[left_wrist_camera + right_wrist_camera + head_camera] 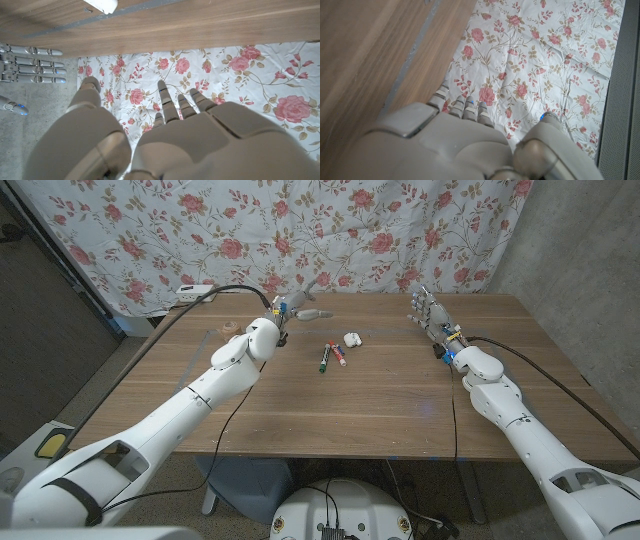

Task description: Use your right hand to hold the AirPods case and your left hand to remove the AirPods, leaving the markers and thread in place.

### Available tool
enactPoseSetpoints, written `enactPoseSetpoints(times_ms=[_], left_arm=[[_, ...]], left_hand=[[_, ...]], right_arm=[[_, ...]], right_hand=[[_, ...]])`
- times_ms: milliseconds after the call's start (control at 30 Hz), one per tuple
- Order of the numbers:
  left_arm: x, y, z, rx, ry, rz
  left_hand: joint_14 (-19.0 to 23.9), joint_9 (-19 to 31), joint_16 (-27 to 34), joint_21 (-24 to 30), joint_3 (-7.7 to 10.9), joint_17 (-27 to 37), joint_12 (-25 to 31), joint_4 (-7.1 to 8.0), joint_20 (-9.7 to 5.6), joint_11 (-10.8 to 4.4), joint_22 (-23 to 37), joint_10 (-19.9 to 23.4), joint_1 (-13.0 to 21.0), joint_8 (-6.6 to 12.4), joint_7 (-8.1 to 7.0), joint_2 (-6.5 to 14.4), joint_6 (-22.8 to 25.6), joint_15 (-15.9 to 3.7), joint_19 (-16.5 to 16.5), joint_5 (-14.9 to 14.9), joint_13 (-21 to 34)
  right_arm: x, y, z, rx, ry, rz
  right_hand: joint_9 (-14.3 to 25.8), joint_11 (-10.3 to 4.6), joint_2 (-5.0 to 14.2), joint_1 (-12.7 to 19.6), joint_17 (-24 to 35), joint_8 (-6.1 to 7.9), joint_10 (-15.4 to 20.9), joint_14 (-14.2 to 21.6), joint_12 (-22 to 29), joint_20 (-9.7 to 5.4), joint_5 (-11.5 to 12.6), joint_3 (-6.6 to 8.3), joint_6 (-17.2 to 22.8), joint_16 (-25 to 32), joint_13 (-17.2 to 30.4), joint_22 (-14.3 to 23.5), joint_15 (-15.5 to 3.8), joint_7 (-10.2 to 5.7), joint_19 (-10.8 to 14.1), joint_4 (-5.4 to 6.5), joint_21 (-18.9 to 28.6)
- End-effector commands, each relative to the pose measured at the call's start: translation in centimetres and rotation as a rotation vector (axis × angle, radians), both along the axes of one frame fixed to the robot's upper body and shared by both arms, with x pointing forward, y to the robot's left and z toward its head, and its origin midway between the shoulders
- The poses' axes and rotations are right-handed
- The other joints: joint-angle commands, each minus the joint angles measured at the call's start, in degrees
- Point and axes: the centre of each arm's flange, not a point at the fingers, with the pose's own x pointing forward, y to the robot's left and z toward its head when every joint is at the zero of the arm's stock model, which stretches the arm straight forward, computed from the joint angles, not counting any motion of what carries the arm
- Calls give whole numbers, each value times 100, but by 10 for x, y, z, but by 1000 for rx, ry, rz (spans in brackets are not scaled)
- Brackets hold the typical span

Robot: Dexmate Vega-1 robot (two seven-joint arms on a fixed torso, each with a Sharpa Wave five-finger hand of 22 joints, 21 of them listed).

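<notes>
The AirPods case (352,339) lies near the middle of the table (400,405), towards the far side, just beside the two markers (332,356). It lies between your two hands, with neither touching it. Your right hand (430,315) is raised with fingers spread and holds nothing. Your left hand (290,310) is also free, fingers extended, holding nothing.

Expect the case to be small, light, rigid and smooth-shelled; it will likely slide on the wood if pushed. Take hold of it with the right hand across its lower body, pinching opposite sides and leaving the lid end free. Keep clear of the markers. Whether the lid is open cannot be determined at this size.
</notes>
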Motion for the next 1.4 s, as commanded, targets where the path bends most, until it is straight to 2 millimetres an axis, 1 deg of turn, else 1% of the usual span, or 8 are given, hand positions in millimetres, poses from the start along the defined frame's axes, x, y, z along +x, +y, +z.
enactPoseSetpoints(times_ms=[33,100,200,500,600,900,1133,1400], left_arm=[[0,-14,13,93,22,58],[0,-16,12,107,-1,60],[-1,-19,13,130,-25,60],[-2,-28,16,227,-53,113],[-1,-31,13,240,-40,98],[3,-38,11,276,-47,103],[4,-44,13,311,-35,108],[6,-51,17,350,-11,121]], left_hand=[[51,12,0,41,3,33,-5,-28,-5,-184,2,71,179,-36,-61,-4,-757,15,55,44,0],[-73,15,-54,4,-2,38,-80,-18,10,-261,3,-58,247,-109,123,-7,-972,66,-52,40,20],[-146,16,-80,-3,-7,40,-110,-12,22,-317,4,-111,274,-129,186,-5,-1072,88,-91,37,34],[-232,16,-105,3,-34,40,-140,-9,33,-265,3,-150,307,-116,181,-46,-1122,77,-102,40,49],[-245,15,-99,2,-53,40,-132,2,-7,-374,3,-100,322,-93,218,-61,-1100,-85,-127,45,61],[-291,15,-104,0,-67,40,-133,12,-46,-417,3,-74,340,-83,206,-63,-1099,-195,-150,50,76],[-275,14,-86,10,-77,39,-92,18,-97,-527,3,61,370,-42,198,-56,-999,-301,-147,57,94],[-311,14,-94,11,-95,37,-128,28,-111,-468,3,2,380,-42,191,-62,-982,-300,-156,60,109]], right_arm=[[1,0,1,-1,-2,7],[1,0,1,-4,-5,7],[1,1,1,-1,-2,7],[1,0,0,2,1,5],[1,0,0,2,0,6],[-1,2,0,-3,-3,10],[-1,2,1,-2,-1,10],[-2,2,0,-4,-1,10]], right_hand=[[23,-22,61,33,10,18,6,-41,33,35,-23,22,-6,25,3,12,-4,-55,-43,-33,34],[23,-26,64,35,9,17,7,-39,33,37,-23,24,-9,26,2,12,-3,-55,-44,-34,34],[23,-32,67,35,6,19,11,-40,35,38,-24,24,-6,28,1,12,-1,-58,-47,-37,34],[23,-52,77,37,1,20,25,-41,40,39,-26,26,-6,31,-2,12,-2,-68,-48,-42,37],[23,-44,78,30,0,18,30,-39,42,37,-28,24,-10,35,-3,12,14,-70,-50,-41,38],[23,-48,80,23,-3,20,57,-41,52,44,-31,20,-10,39,-5,12,21,-75,-56,-44,38],[23,-54,88,16,-3,21,51,-40,49,44,-32,20,-8,43,-6,12,22,-72,-60,-43,39],[23,-61,89,14,-6,22,45,-43,46,39,-34,18,-7,44,-8,12,21,-73,-62,-47,40]])
